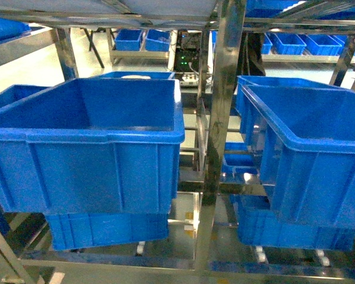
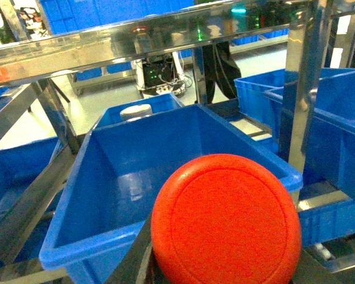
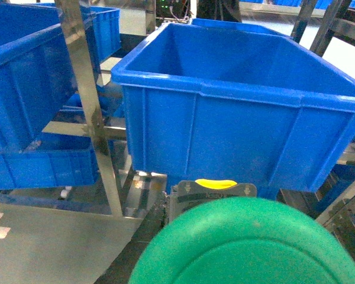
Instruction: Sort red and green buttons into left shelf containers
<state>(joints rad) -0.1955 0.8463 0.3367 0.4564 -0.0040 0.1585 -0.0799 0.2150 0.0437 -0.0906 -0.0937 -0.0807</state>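
Left gripper jaws are closed on the red button: in the left wrist view the red button [image 2: 226, 220] fills the lower centre of the frame. Only its round, ridged red cap shows, very close to the lens. A dark bar runs along the cap's lower left edge; it cannot be identified.

Right gripper jaws are likewise closed on the green button. In the right wrist view the green button [image 3: 248, 245] covers the bottom of the frame. Just above the cap's upper edge sits a grey boxy part [image 3: 213, 190] with a yellow insert. Neither gripper appears in the head view.

Reference landmark: the steel upright post [image 1: 222, 94] at the middle of the shelf.

- Left of the post: one large blue bin [image 1: 106, 137], open-topped, with nothing visible on the part of the floor in view. In the left wrist view the red button is in front of this bin's near right corner, with the post to the button's upper right.
- Behind that bin, also left of the post: a second blue bin holding a white roll [image 2: 136, 110].
- Right of the post: the right blue bin [image 1: 296, 139]. In the right wrist view the green button lies below its near wall.
- Below both, on either side of the post: lower blue bins [image 1: 106, 228].
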